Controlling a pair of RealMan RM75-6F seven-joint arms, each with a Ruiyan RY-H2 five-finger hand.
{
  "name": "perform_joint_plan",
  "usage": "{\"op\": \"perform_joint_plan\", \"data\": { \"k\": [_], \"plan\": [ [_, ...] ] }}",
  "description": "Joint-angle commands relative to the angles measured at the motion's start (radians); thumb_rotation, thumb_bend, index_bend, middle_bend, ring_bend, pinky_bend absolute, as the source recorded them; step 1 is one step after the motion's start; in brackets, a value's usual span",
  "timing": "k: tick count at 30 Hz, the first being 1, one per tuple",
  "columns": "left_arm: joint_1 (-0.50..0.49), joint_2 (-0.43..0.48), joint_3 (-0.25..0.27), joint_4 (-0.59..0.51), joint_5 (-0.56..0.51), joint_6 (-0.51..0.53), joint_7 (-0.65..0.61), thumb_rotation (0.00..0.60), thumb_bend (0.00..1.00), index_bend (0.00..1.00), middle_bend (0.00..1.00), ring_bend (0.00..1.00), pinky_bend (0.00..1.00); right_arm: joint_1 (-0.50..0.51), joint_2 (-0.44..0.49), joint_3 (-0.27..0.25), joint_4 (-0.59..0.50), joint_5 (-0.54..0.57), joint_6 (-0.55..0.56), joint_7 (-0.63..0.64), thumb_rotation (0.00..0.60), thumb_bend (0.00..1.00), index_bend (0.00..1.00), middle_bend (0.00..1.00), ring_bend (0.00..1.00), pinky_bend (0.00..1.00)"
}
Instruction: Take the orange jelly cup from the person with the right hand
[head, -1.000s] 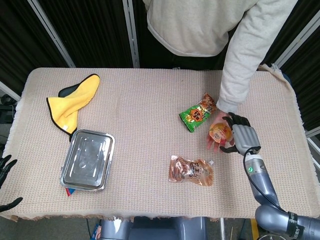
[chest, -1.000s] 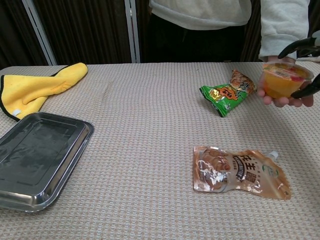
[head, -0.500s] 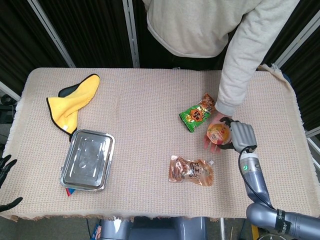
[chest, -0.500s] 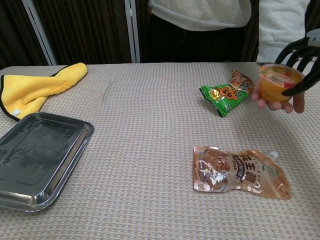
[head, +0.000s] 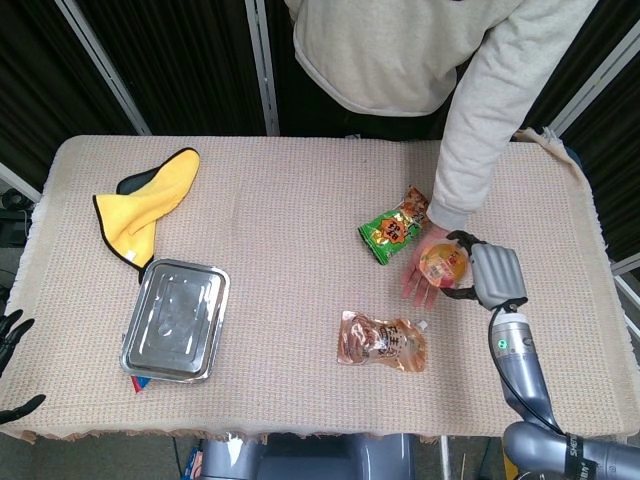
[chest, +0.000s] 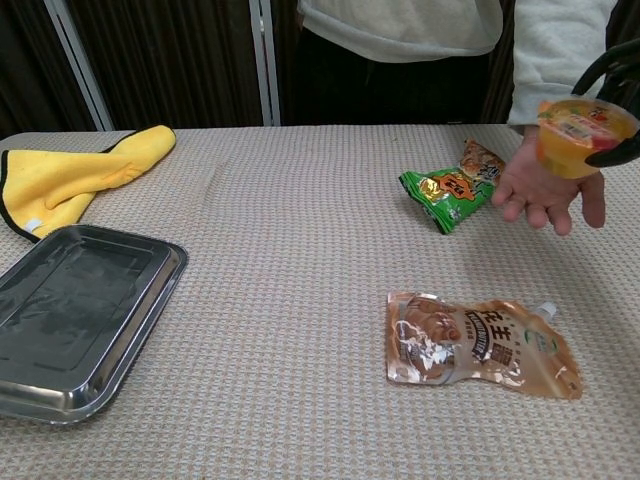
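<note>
The orange jelly cup (head: 442, 264) (chest: 583, 135) is gripped by my right hand (head: 490, 276) (chest: 617, 100), whose dark fingers curl around its rim. In the chest view the cup hangs clear above the person's open palm (chest: 543, 188), no longer touching it. The person's hand (head: 420, 281) lies spread just left of the cup in the head view, the grey sleeve (head: 478, 140) reaching in from the far side. My left hand (head: 10, 340) sits off the table's near left corner, its fingers apart and holding nothing.
A green snack bag (head: 393, 230) lies just behind the person's hand. A brown drink pouch (head: 382, 342) lies in front. A steel tray (head: 176, 319) and a yellow cloth (head: 147, 200) sit on the table's left side.
My right hand closed around the cup and lifted it off the person's palm. The person's fingers have opened and dropped below the cup.
</note>
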Motion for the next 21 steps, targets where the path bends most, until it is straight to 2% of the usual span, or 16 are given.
{"op": "perform_joint_plan", "data": {
  "k": [1, 8, 13, 16, 17, 18, 19, 21],
  "plan": [
    [0.0, 0.0, 0.0, 0.0, 0.001, 0.0, 0.0, 0.6, 0.0, 0.03, 0.0, 0.0, 0.0, -0.044, 0.052, -0.025, -0.027, -0.033, 0.019, 0.03, 0.6, 0.13, 0.55, 0.5, 0.45, 0.52],
    [0.001, -0.001, 0.0, 0.0, 0.001, 0.0, 0.011, 0.6, 0.0, 0.03, 0.0, 0.0, 0.0, -0.142, 0.116, -0.096, -0.019, -0.064, 0.031, 0.107, 0.6, 0.13, 0.55, 0.5, 0.45, 0.52],
    [0.002, -0.003, -0.002, -0.003, -0.003, 0.001, 0.02, 0.6, 0.0, 0.03, 0.0, 0.0, 0.0, -0.182, 0.105, -0.146, 0.034, -0.071, -0.003, 0.143, 0.6, 0.13, 0.55, 0.5, 0.45, 0.52],
    [0.003, -0.004, -0.002, -0.004, -0.006, 0.0, 0.026, 0.6, 0.0, 0.04, 0.0, 0.0, 0.0, -0.187, 0.082, -0.168, 0.07, -0.076, -0.029, 0.137, 0.6, 0.13, 0.52, 0.46, 0.41, 0.51],
    [0.003, -0.004, -0.002, -0.005, -0.006, 0.0, 0.028, 0.6, 0.0, 0.03, 0.0, 0.0, 0.0, -0.187, 0.076, -0.171, 0.078, -0.078, -0.033, 0.135, 0.6, 0.13, 0.51, 0.44, 0.39, 0.49],
    [0.003, -0.004, -0.003, -0.005, -0.007, -0.001, 0.029, 0.6, 0.0, 0.03, 0.0, 0.0, 0.0, -0.186, 0.07, -0.175, 0.085, -0.081, -0.038, 0.131, 0.6, 0.13, 0.47, 0.39, 0.34, 0.42],
    [0.003, -0.004, -0.003, -0.006, -0.007, -0.001, 0.029, 0.6, 0.0, 0.03, 0.0, 0.0, 0.0, -0.185, 0.063, -0.178, 0.093, -0.086, -0.043, 0.128, 0.6, 0.13, 0.41, 0.33, 0.27, 0.32],
    [0.004, -0.004, -0.003, -0.007, -0.008, 0.0, 0.029, 0.6, 0.0, 0.03, 0.0, 0.0, 0.0, -0.18, 0.047, -0.186, 0.111, -0.097, -0.06, 0.121, 0.6, 0.13, 0.32, 0.22, 0.13, 0.19]
  ]
}}
